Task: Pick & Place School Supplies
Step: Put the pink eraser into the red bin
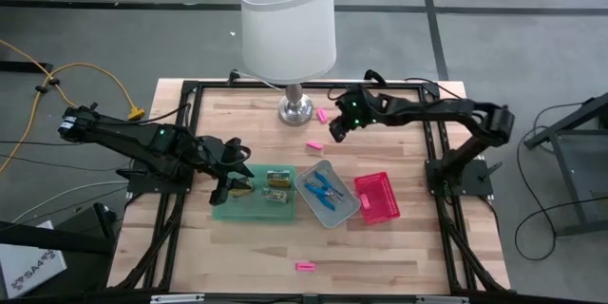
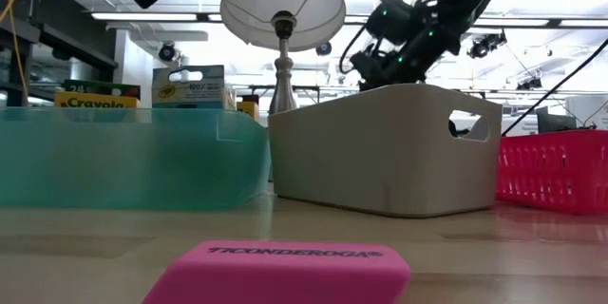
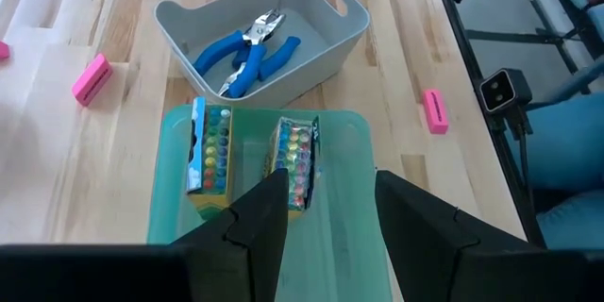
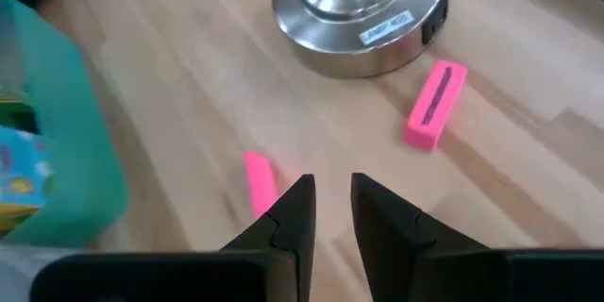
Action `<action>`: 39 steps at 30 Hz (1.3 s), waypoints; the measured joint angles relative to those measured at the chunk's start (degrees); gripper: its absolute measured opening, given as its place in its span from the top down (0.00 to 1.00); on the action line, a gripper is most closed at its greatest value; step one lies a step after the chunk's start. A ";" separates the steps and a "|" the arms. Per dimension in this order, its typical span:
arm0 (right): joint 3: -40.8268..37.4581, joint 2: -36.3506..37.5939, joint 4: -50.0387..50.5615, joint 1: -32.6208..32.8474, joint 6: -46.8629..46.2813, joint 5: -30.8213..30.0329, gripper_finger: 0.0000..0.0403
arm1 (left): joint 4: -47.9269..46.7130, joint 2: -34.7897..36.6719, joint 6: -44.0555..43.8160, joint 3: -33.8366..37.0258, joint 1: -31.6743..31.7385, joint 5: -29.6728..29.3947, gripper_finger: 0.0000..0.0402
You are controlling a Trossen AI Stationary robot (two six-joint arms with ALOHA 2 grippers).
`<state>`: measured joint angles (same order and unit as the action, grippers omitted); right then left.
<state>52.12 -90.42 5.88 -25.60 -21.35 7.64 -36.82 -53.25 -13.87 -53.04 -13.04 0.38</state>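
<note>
We take the lamp (image 1: 288, 28) as our landmark. Our right gripper (image 1: 336, 129) hangs just beside its metal base, fingers spread a little and empty, with one pink eraser (image 4: 259, 182) just ahead of the fingertips and a second eraser (image 4: 435, 104) close against the base. To do this step well, we judge we should lower straight over the nearer eraser, straddle its narrow sides and keep our wrist off the lamp.

Our left gripper (image 1: 231, 185) sits farther out from the lamp, over the green tray (image 1: 224, 211); its fingers are spread, with one crayon box (image 3: 296, 158) near them and another crayon box (image 3: 209, 144) alongside. Neither box is pinched. Two pliers (image 3: 248, 49) lie in the grey bin (image 3: 343, 26), with the pink basket (image 1: 377, 198) beyond.

The table (image 1: 380, 256) is pale wood planks. Behind it lies a bright workshop with ceiling lights.
</note>
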 joint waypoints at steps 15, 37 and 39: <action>0.00 -1.96 -3.22 -2.97 3.46 -7.98 0.84 | 0.00 0.01 0.28 0.00 -0.01 -0.08 0.61; 3.06 -9.95 -12.36 -7.53 5.27 -0.05 0.84 | 1.36 0.00 0.46 0.00 0.01 -0.24 0.61; 4.24 -11.37 -11.05 -7.53 6.14 -0.06 0.84 | 1.36 0.00 0.46 0.00 0.01 -0.24 0.61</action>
<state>56.36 -101.79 -5.17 -33.12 -15.20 7.57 -35.46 -53.25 -13.41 -53.04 -13.04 0.14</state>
